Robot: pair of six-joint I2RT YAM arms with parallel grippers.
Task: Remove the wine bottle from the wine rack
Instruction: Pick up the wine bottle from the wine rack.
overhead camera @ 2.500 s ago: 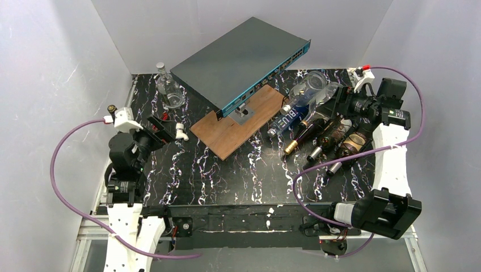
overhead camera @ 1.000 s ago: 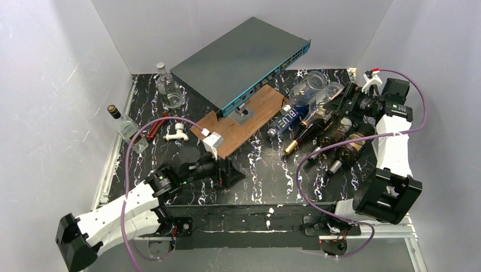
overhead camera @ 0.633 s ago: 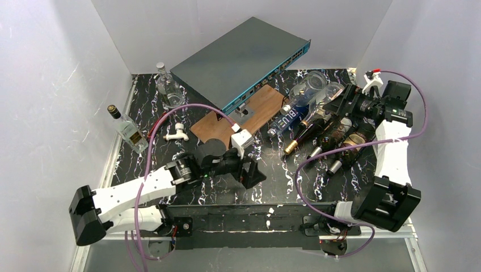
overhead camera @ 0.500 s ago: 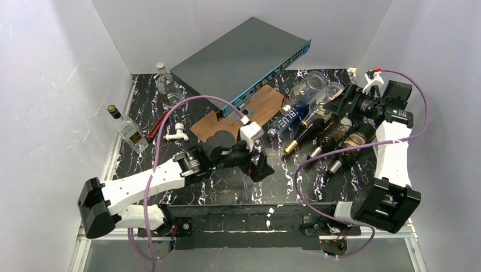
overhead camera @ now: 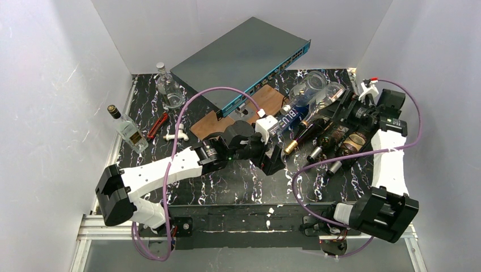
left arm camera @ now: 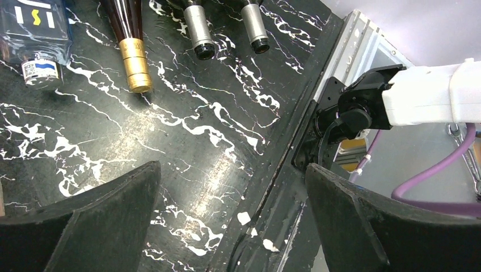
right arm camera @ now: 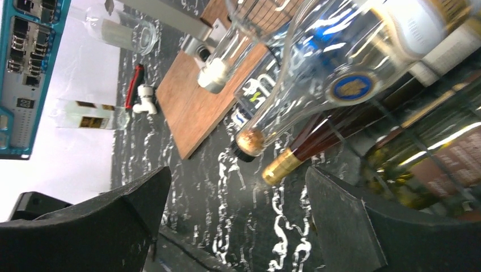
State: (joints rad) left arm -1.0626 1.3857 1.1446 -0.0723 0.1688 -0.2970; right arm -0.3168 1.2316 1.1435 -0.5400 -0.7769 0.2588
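Observation:
The wine rack (overhead camera: 338, 116) stands at the right of the table with several bottles lying in it, necks pointing to the front left. A dark wine bottle with a gold foil neck (overhead camera: 299, 137) (left arm camera: 135, 65) (right arm camera: 303, 148) lies between a clear blue-labelled bottle (overhead camera: 289, 119) (left arm camera: 35, 31) and two dark bottles with grey caps (left arm camera: 198, 35). My left gripper (overhead camera: 274, 160) (left arm camera: 231, 170) hangs open over bare table just in front of the necks. At the far end of the rack my right gripper (overhead camera: 342, 107) (right arm camera: 238, 173) is open above the bottles and holds nothing.
A grey network switch (overhead camera: 241, 59) leans on a brown wooden board (overhead camera: 235, 126) in the middle. At the back left stands a clear glass bottle (overhead camera: 168, 88). By the left edge are a small labelled bottle (overhead camera: 129, 131), a red tool (overhead camera: 157, 124) and a white tap (overhead camera: 176, 136).
My left arm has swung from the left side across the table to the bottle necks, still open. The right gripper has shifted slightly at the rack's far end.

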